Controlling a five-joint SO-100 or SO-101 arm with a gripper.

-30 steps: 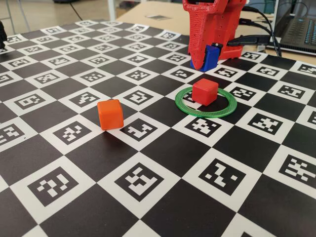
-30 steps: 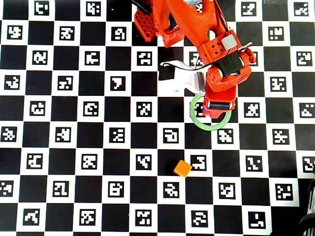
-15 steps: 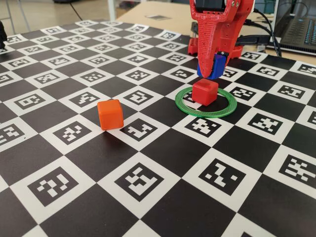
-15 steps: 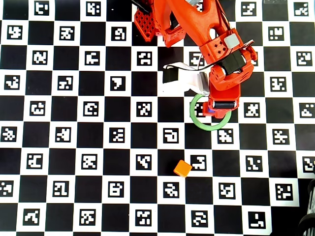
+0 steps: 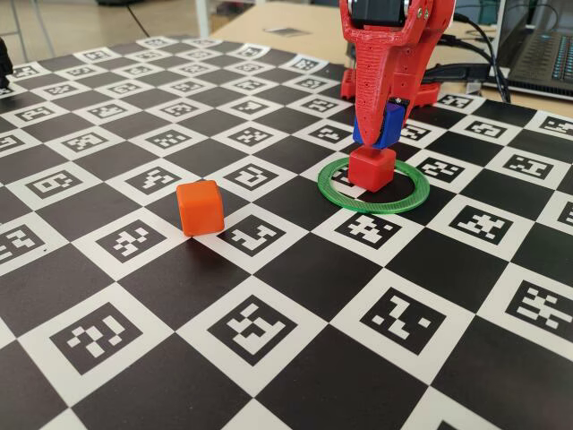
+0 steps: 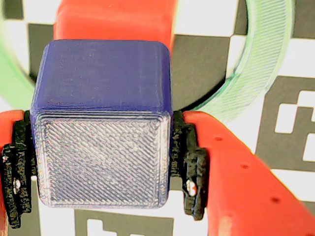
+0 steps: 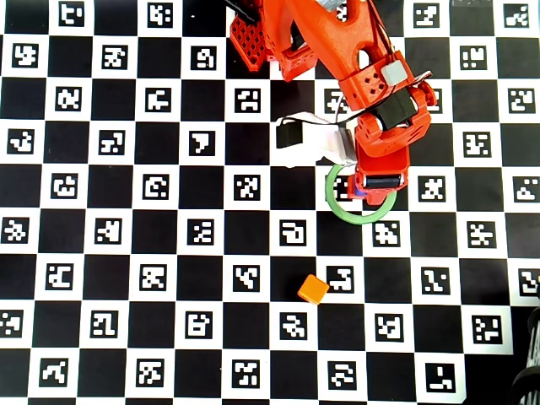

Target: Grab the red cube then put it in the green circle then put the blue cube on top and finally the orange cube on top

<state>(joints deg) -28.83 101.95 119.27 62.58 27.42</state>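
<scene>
- Orange cube (image 5: 200, 207): nearest the fixed camera, alone on the checkered bench (image 5: 269, 358), well apart from the ring at about 8 o'clock of it in the fixed view; in the overhead view it lies at about 7 o'clock of the ring. It is untouched, so the last step is not yet begun.
- Green ring (image 5: 373, 187): flat on the bench. The red cube (image 5: 372, 167) sits inside it, toward the far rim, so I judge the first step done.
- Blue cube (image 6: 101, 123): grasped in the pincer (image 5: 377, 127), black pads (image 6: 189, 167) pressed on two opposite sides in the wrist view. In the fixed view it sits right over the red cube, touching or all but touching; I cannot tell which. The red cube's top edge shows just beyond it at 12 o'clock in the wrist view.
- Judgement: the second step is near its end. Left to do: seat and release blue, then fetch orange.
- Nothing lies between the orange cube and the ring; the path looks clear.
- Farther off: the arm base, cables (image 5: 466, 72) and a laptop (image 5: 542, 49) at 1 o'clock, clear of the work.
</scene>
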